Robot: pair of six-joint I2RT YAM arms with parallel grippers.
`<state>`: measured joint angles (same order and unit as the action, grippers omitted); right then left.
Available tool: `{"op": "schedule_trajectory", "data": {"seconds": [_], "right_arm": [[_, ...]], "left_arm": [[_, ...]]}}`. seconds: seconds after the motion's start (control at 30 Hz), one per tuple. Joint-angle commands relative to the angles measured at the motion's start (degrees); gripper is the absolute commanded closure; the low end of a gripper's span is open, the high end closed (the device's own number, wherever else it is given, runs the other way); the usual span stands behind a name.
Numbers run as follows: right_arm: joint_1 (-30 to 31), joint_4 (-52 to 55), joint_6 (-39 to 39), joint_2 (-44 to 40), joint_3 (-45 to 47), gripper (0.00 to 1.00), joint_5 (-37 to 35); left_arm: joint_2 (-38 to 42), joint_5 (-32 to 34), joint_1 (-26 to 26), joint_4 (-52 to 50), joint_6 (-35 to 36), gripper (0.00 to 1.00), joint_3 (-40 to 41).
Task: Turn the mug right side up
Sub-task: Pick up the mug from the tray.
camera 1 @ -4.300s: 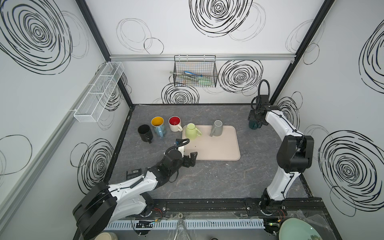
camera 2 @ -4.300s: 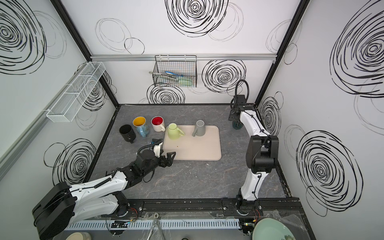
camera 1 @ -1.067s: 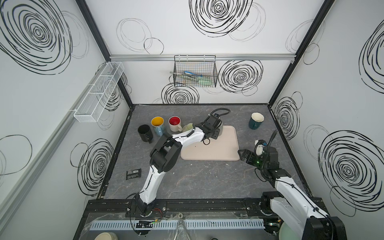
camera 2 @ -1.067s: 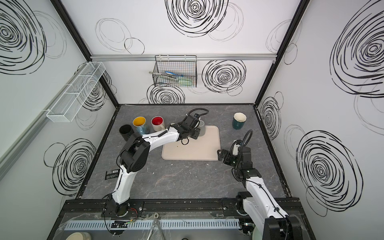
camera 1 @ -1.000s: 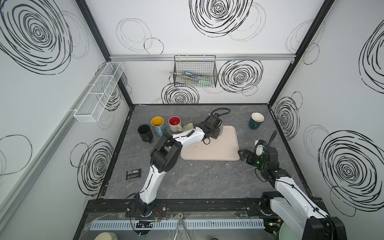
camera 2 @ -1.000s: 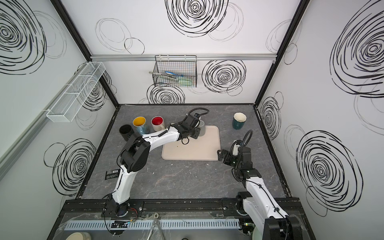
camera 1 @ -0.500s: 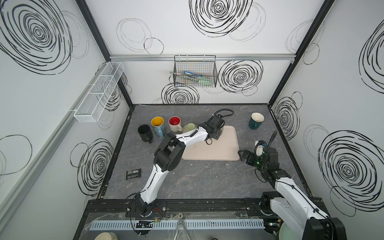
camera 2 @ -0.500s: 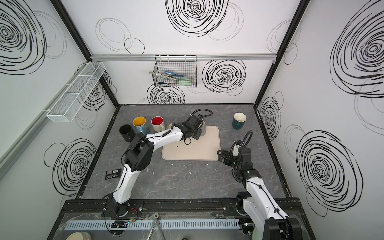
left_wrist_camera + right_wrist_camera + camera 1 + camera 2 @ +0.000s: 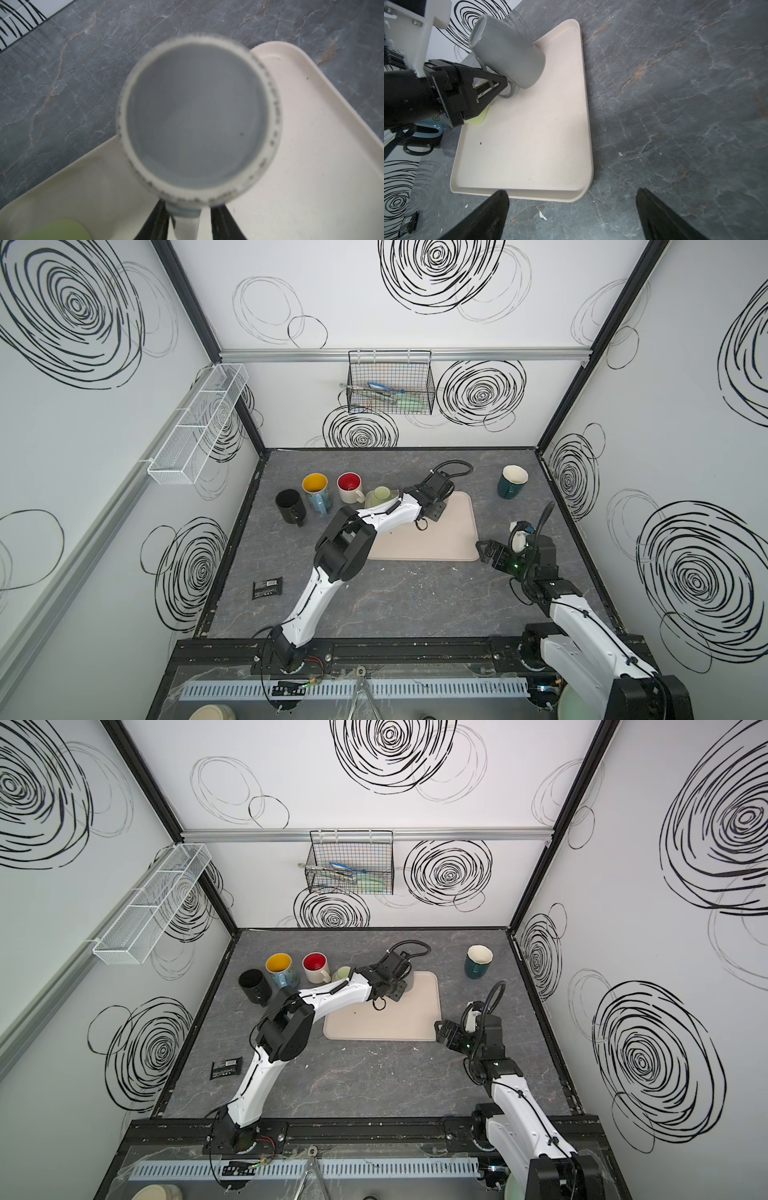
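The grey mug [image 9: 508,52] stands upside down at the far right corner of the beige tray [image 9: 529,135], its base [image 9: 197,116] facing my left wrist camera. In a top view only a sliver of the mug [image 9: 409,979] shows behind the arm. My left gripper [image 9: 190,205] reaches over the tray and straddles the mug's handle [image 9: 508,93]. One finger [image 9: 160,218] touches the handle and a small gap is left at the other. My right gripper [image 9: 572,191] hovers open and empty at the tray's near right corner [image 9: 484,549].
A green mug stands on the tray at its far left corner. Left of the tray stand a red-lined mug [image 9: 350,486], a yellow-lined blue mug [image 9: 316,491] and a black mug [image 9: 289,506]. A teal mug [image 9: 512,486] stands at the back right. A black packet [image 9: 268,587] lies front left.
My left arm reached from the front left to the grey mug, and its jaws narrowed around the handle. My right arm came back from the teal mug to the front right.
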<state>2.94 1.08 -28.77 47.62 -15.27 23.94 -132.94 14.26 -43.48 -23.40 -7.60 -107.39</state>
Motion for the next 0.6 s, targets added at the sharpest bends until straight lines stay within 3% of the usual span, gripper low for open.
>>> {"op": "schedule_trajectory", "data": {"seconds": [0.0, 0.37, 0.47, 0.57], "right_arm": [[-0.30, 0.16, -0.60, -0.68, 0.67, 0.00, -0.63], [-0.57, -0.19, -0.49, -0.59, 0.91, 0.00, -0.57], [-0.57, -0.46, -0.49, -0.43, 1.03, 0.00, -0.57], [-0.72, -0.72, -0.41, -0.16, 1.09, 0.00, -0.65]], "left_arm": [[-1.44, 1.57, 0.52, 0.59, 0.94, 0.68, -2.28], [-1.92, 1.10, 0.88, -0.16, -0.04, 0.82, -3.43], [-1.92, 0.76, 0.95, 0.17, -0.39, 1.00, -3.18], [-2.05, 0.75, 0.95, 0.57, -0.65, 0.98, -2.91]]}}
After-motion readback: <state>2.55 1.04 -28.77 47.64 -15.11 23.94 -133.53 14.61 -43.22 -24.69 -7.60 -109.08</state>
